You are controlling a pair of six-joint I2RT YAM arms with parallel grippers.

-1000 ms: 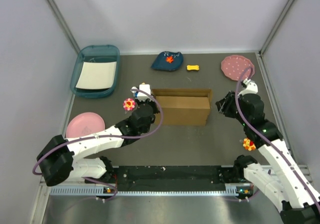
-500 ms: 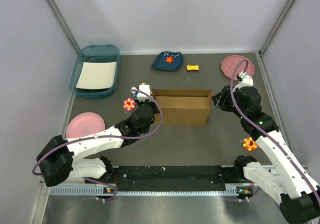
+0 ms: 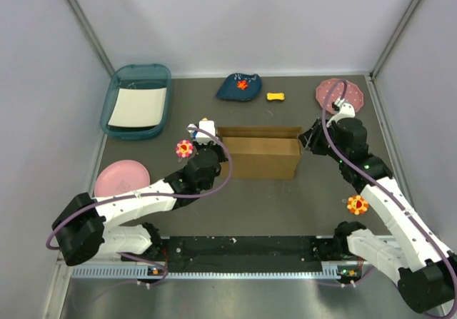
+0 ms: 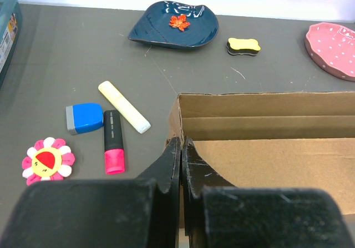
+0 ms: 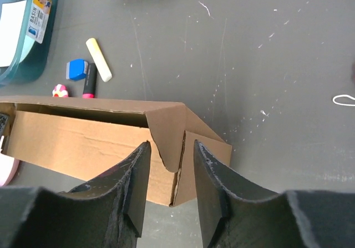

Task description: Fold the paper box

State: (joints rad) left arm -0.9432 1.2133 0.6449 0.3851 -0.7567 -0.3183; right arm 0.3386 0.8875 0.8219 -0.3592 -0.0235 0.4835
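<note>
The cardboard box (image 3: 263, 155) sits on the desk (image 3: 285, 205) between the two claws; the left claw (image 4: 182, 143) is pressed shut at the box's left end, though whether it nips the wall I cannot tell; the right claw (image 5: 172, 146) is half open, fingers either side of the end flap (image 5: 166, 126) just ahead of it. It should close squarely near the flap's crease, then swing it inward slowly while the left claw steadies the box; a skewed grip could crumple the corner.
</note>
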